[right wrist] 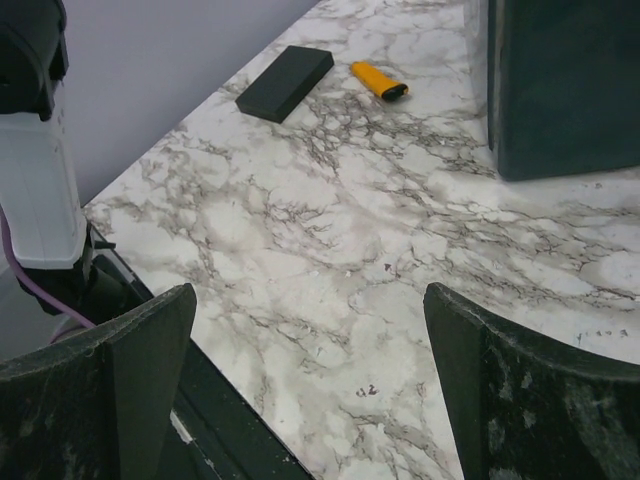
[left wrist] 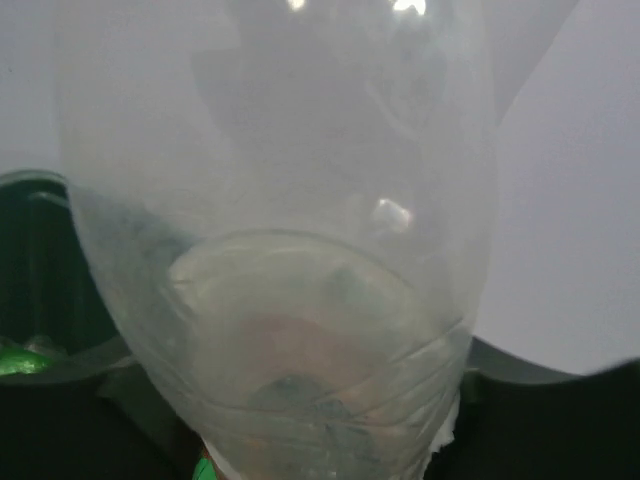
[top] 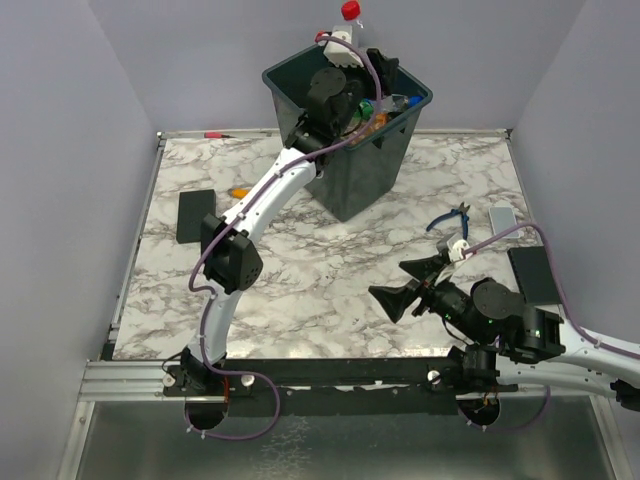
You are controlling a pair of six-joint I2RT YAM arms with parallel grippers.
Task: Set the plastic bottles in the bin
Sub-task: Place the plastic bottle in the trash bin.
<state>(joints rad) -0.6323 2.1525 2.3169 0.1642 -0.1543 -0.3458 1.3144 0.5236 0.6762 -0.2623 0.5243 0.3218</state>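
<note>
Clear red-capped plastic bottle held in left end effector, tapered green-grey bin beneath; right end effector wide open, empty.

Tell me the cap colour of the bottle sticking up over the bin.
Red; the cap shows best in the top external view.

Desk: white top with grey marble veining, matte. Thin metal trim along its left edge.
Back wall, left wall, right wall: plain pale lavender-grey, closing desk in on three sides. In right wrist view, left wall meets desk in straight line.
Near edge: slotted aluminium rail, black strip running across.
Nearer than that: brushed metal sheet, dull reflections.
Light: soft, even; faint shadows on desk
</note>
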